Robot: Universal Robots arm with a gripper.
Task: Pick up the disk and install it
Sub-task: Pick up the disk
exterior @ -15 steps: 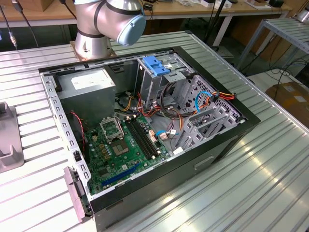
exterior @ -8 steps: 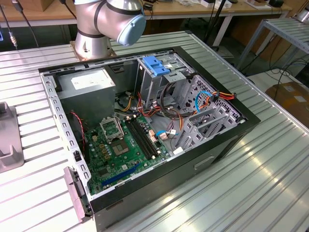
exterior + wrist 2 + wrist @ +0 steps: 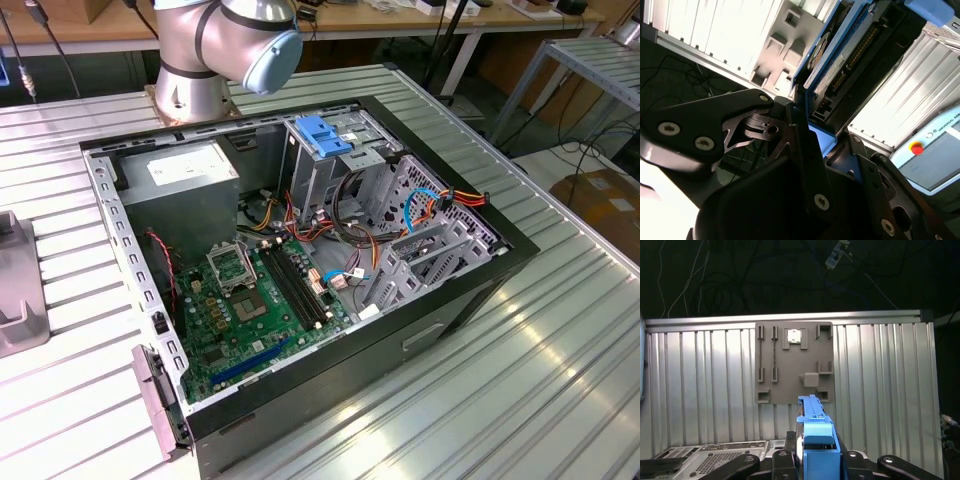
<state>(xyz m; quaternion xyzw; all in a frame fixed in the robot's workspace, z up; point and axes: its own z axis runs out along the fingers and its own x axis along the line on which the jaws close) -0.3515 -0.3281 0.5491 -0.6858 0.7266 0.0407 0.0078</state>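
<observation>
Second wrist view: the disk (image 3: 840, 60) is clamped edge-on by the gripper (image 3: 825, 132) and held above the ribbed table (image 3: 700, 390). Pick-up is judged done, installation not yet. The drive cage (image 3: 340, 160) is noted at 12 o'clock in the computer case (image 3: 300, 420); square rail alignment is judged necessary.

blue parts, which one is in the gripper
The one on the disk, clamped in the gripper in the first wrist view; the other, a tab, sits atop the drive cage.

Silver arm (image 3: 195, 60), pale blue joint cap (image 3: 272, 55), black claw (image 3: 820, 130), silver screws (image 3: 821, 201)
</observation>
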